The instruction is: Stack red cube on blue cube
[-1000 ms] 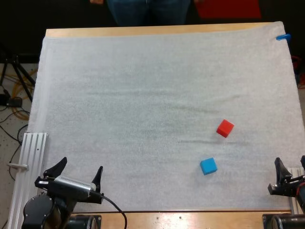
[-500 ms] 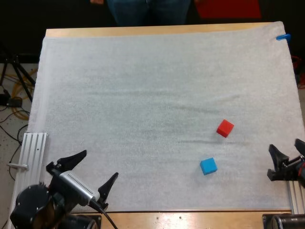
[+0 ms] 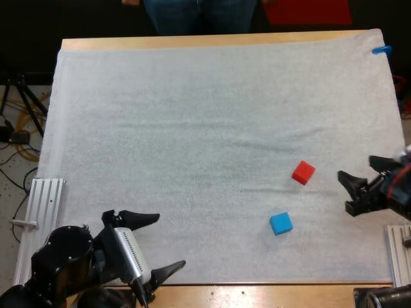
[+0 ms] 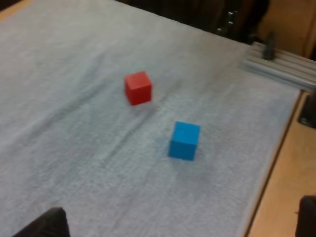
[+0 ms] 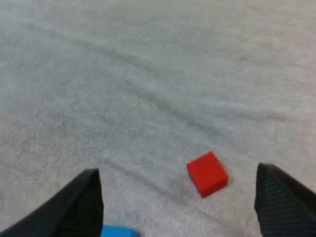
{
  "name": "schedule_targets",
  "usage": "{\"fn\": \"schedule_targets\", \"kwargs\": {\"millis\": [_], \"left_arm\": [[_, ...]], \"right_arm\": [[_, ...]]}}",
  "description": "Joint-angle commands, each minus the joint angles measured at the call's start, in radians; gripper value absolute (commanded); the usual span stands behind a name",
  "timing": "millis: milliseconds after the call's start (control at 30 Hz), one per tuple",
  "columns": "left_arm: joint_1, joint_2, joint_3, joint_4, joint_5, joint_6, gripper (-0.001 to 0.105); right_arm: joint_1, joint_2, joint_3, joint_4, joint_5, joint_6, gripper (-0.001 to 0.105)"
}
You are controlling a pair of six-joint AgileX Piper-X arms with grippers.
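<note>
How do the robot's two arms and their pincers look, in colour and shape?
The left pincer has two black fingers, broad at the base and narrowing to points, on a silver ribbed block; behind it comes a round black joint. The right pincer has the same black pointed fingers on a dark body. In the right wrist view their inner faces look finely textured.

the black two-fingered left gripper [image 3: 156, 245] sits at the lower left of the high view, its fingers spread wide apart, pointing right, holding nothing. the black two-fingered right gripper [image 3: 347, 192] comes in from the right edge at mid-height, fingers apart, pointing left, empty.
</note>
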Motion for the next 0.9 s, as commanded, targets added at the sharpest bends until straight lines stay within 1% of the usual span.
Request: {"fn": "schedule_targets", "kwargs": {"millis": [0,133,233,300,467,567,733,867], "left_arm": [[-0.013,0.004,-0.007,-0.001,0.021,0.004,0.087],[-0.019,0.005,-0.007,-0.001,0.025,0.004,0.087],[-0.019,0.005,-0.007,-0.001,0.025,0.004,0.087],[-0.019,0.005,-0.007,-0.001,0.025,0.004,0.087],[-0.019,0.005,-0.007,-0.001,0.025,0.004,0.087],[-0.019,0.005,-0.007,0.002,0.025,0.004,0.087],[-0.019,0.005,-0.007,0.002,0.025,0.004,0.087],[-0.019,0.005,-0.007,0.002,0.025,0.004,0.087]], "right_arm": [[0.034,0.035,-0.023,0.0,0.021,-0.019,0.063],[0.122,0.134,-0.064,0.001,0.074,-0.021,0.063],[0.184,0.225,-0.097,0.006,0.16,-0.056,0.063],[0.225,0.309,-0.129,0.025,0.227,-0.105,0.063],[0.243,0.458,-0.151,0.064,0.317,-0.173,0.063],[0.24,0.552,-0.151,0.068,0.332,-0.193,0.063],[0.24,0.689,-0.151,0.066,0.322,-0.205,0.063],[0.238,0.791,-0.151,0.031,0.311,-0.217,0.063]]}}
